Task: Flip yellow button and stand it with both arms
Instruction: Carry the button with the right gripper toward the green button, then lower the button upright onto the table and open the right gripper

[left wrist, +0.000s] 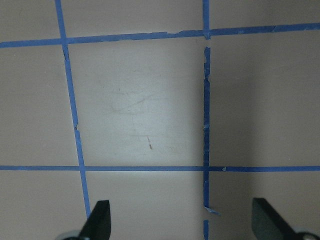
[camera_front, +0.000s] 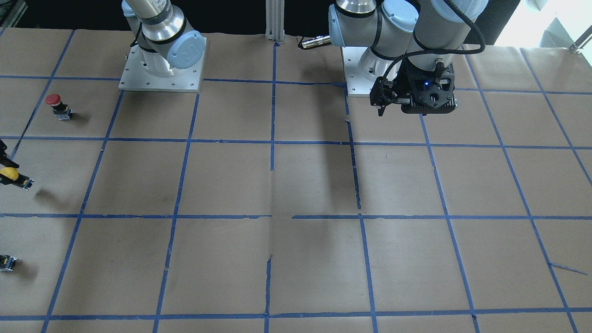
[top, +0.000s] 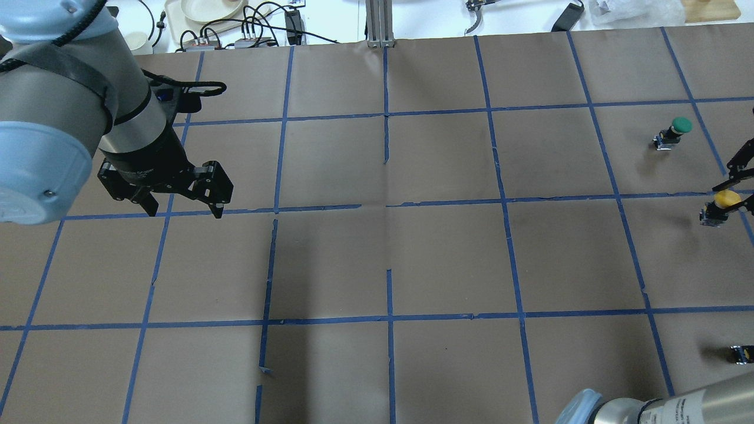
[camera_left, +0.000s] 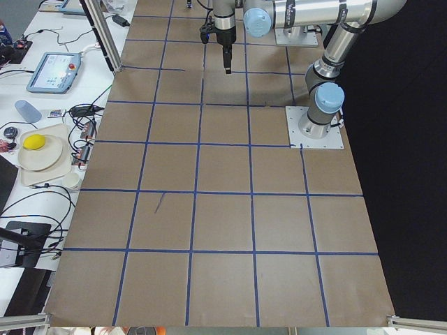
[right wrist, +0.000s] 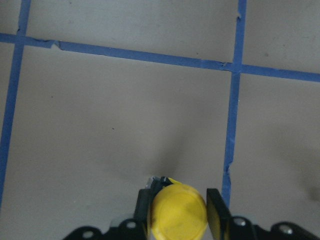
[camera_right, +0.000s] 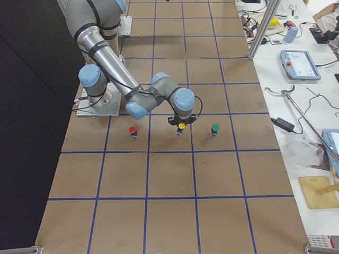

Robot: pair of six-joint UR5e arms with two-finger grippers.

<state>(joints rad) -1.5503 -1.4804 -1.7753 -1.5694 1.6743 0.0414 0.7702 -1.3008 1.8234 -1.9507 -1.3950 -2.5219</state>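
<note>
My right gripper is shut on the yellow button. Its round yellow cap faces the wrist camera and its black-grey base points away, towards the paper. In the overhead view the right gripper holds the button at the far right edge, tilted, and it is well above the paper. In the front-facing view the button is at the left edge. My left gripper is open and empty, far to the left, over bare paper; it also shows in the left wrist view.
A red-capped button stands nearer the robot. A green-capped button stands on the far side of the yellow one. The brown paper table carries a blue tape grid.
</note>
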